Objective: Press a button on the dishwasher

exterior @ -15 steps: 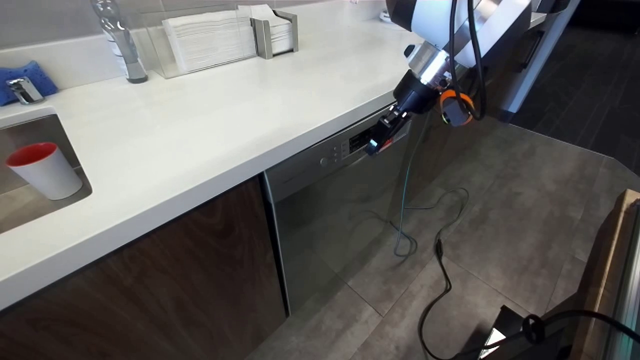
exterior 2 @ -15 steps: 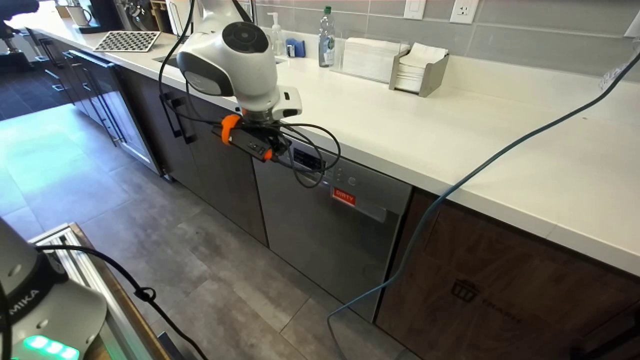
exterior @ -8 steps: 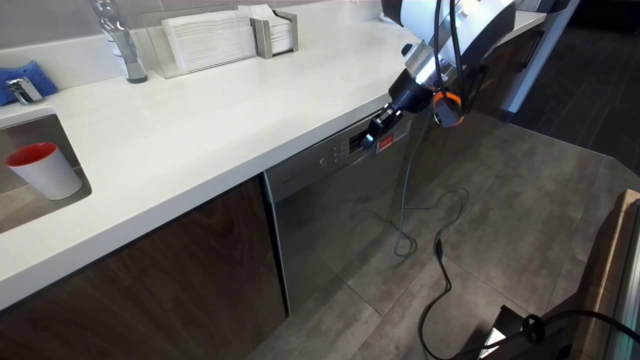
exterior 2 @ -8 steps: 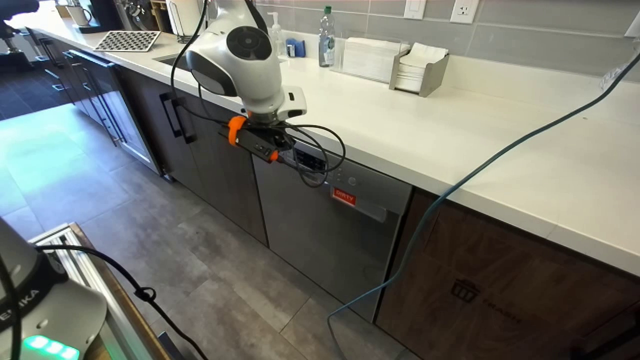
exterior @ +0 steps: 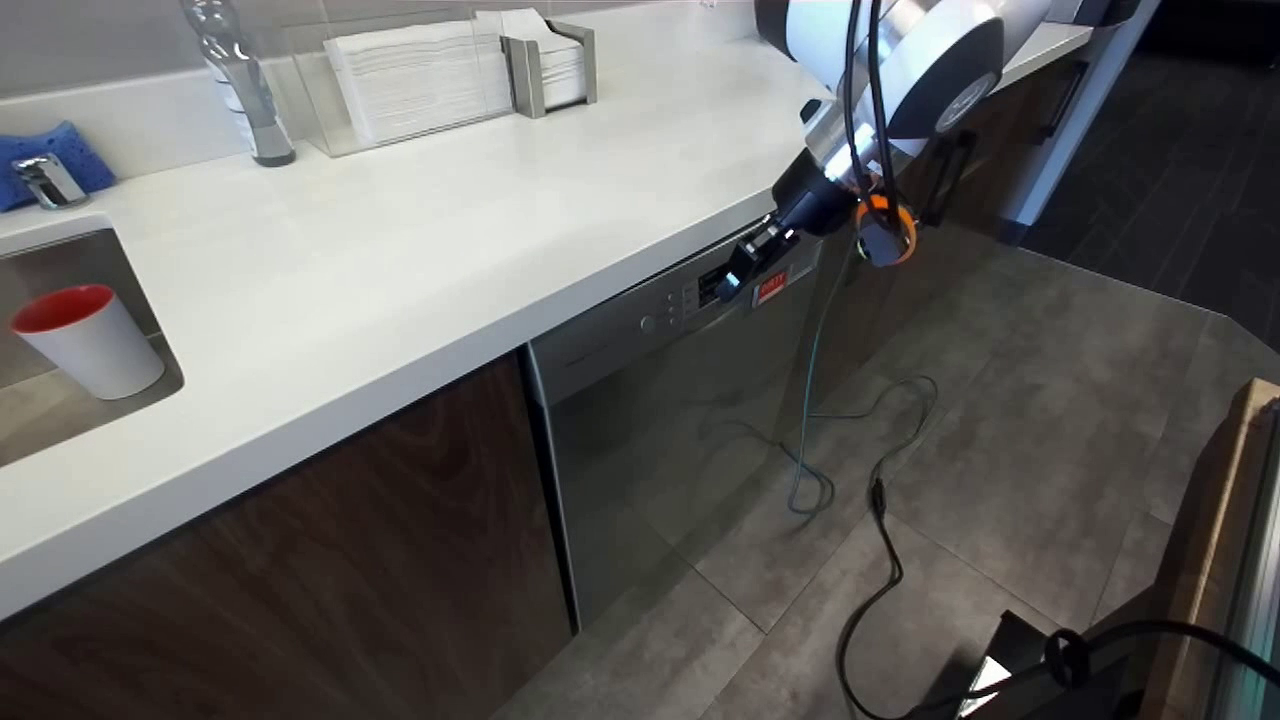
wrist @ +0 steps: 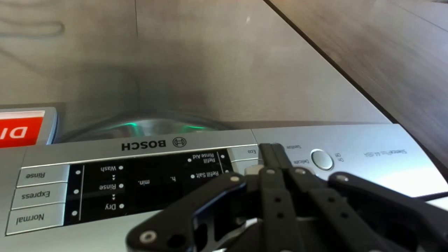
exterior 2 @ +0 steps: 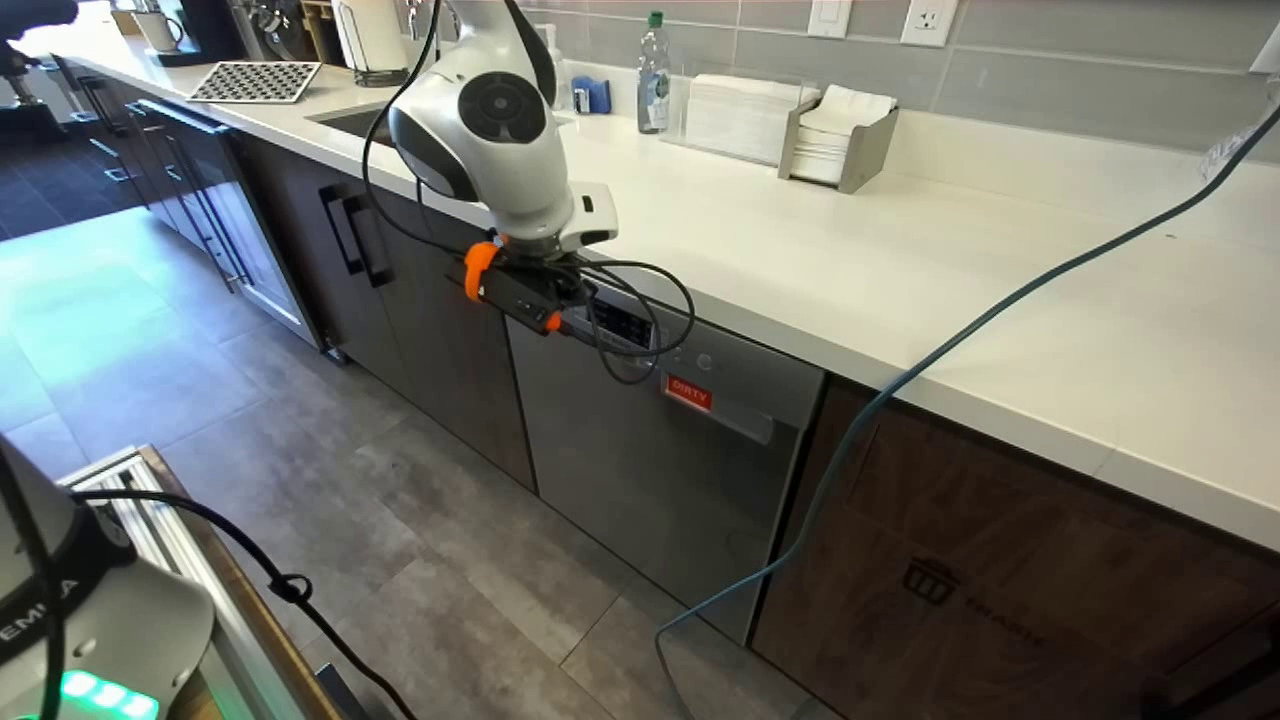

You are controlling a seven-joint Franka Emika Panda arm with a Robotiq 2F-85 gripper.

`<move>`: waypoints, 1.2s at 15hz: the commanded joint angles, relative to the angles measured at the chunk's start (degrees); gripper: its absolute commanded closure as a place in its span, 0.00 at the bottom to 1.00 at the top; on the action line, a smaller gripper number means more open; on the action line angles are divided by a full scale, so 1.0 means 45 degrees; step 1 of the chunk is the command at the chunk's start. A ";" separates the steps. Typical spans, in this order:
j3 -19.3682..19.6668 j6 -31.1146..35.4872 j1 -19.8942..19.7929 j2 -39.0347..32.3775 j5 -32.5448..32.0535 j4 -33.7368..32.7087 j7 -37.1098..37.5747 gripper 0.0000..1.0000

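The dishwasher has a grey steel front, in both exterior views [exterior: 660, 480] [exterior 2: 620, 440] and upside down in the wrist view [wrist: 227, 70]. Its black display strip [wrist: 157, 182] lies between the Normal, Express and Rinse buttons [wrist: 38, 196] and the Eco button [wrist: 244, 153]. A round On/Off button [wrist: 322, 159] sits right of the fingers in the wrist view. My gripper [wrist: 271, 145] is shut and empty, fingertips over the panel between Eco and Sanitize, hiding the nearby buttons. In an exterior view the gripper [exterior: 727, 288] is before the display; I cannot tell whether it touches.
A red DIRTY sign [exterior 2: 689, 392] hangs on the dishwasher front. The white countertop [exterior: 420, 270] overhangs above the panel. Dark wooden cabinets [exterior: 330, 560] flank the dishwasher. A blue cable [exterior 2: 830, 480] hangs before it in an exterior view. A napkin holder [exterior 2: 840, 140] stands on the counter.
My gripper has moved sideways along the control panel, from near the DIRTY sign to the display area. The sign is now uncovered in both exterior views. The fingers show no opening.
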State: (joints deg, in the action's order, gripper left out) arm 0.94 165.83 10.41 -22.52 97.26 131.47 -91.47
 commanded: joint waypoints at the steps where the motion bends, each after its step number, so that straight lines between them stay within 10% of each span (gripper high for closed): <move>1: 0.0040 -0.0249 -0.0114 -0.0522 0.0948 -0.0563 -0.0940 1.00; 18: 0.0132 -0.0475 0.0001 -0.1842 0.2623 -0.2130 -0.2150 1.00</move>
State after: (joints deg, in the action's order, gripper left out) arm 1.20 164.33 10.34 -28.30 105.85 124.78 -98.12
